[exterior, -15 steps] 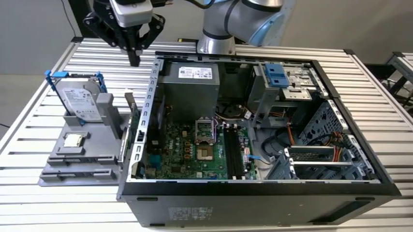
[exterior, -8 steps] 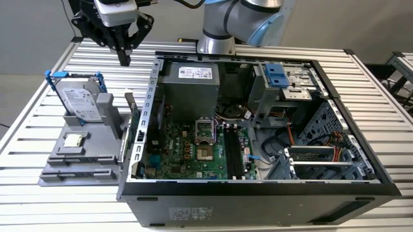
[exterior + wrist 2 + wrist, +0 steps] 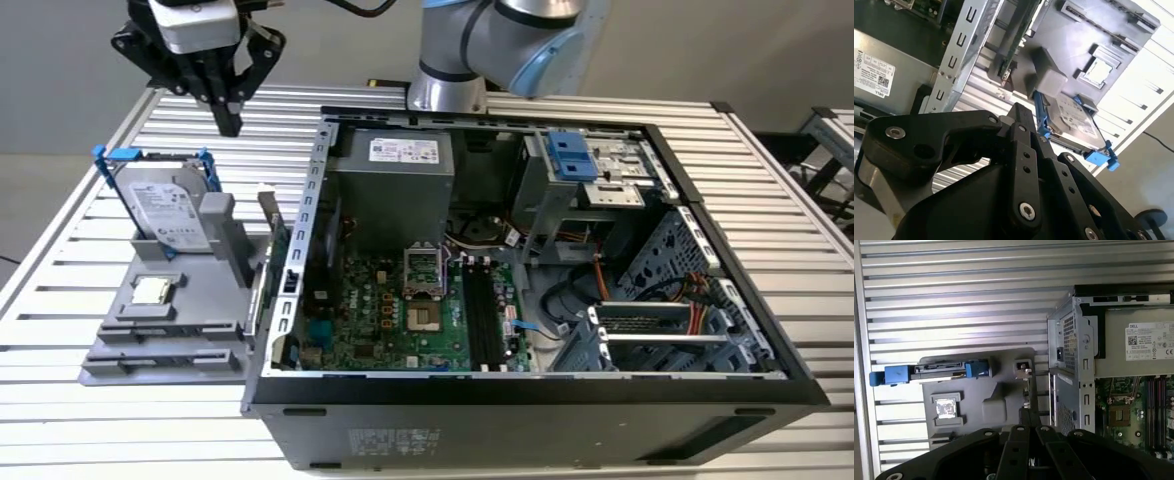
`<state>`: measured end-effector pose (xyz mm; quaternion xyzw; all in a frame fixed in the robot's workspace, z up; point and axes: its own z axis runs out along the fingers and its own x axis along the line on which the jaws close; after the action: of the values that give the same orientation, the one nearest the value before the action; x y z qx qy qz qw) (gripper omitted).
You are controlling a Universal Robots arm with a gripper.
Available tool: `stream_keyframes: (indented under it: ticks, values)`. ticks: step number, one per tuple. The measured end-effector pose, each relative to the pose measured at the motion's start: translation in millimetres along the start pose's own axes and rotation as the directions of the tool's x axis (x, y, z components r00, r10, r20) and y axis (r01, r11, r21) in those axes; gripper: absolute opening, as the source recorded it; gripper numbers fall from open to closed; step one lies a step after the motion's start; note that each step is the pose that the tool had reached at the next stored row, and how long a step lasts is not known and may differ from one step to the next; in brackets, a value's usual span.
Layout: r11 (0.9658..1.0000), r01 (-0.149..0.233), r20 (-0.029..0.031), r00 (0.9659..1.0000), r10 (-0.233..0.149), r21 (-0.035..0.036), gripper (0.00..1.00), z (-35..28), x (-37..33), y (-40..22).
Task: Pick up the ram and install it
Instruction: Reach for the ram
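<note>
Black linkage of my hand (image 3: 1029, 415) sits close up in both wrist views, fingers drawn together on nothing. In the exterior view it hangs above the table (image 3: 80, 230) near its far corner, on that view's left. Across the table's middle sits the open computer case (image 3: 534, 395), and its black memory slots (image 3: 481, 320) look bare, so I judge this the approach to the pick. Between the case and the table's edge lies the grey holder (image 3: 160, 350), with the hard drive (image 3: 167, 210) propped at its far end. At the near end, the ram (image 3: 276, 245) stands on its long edge in the holder, long axis running left to right in the exterior view, thin edge upward. Taking it calls for opening my fingers and straddling its flat faces squarely. Smallest is the square chip (image 3: 151, 290), lying flat on the holder.
</note>
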<state>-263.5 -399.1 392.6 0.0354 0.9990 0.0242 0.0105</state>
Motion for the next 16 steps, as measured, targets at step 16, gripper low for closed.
stream_keyframes:
  ticks: [16]
  values:
    - [1.0,0.0,-0.0002,1.0,0.0,-0.003,0.0,-1.5,67.4,-7.0]
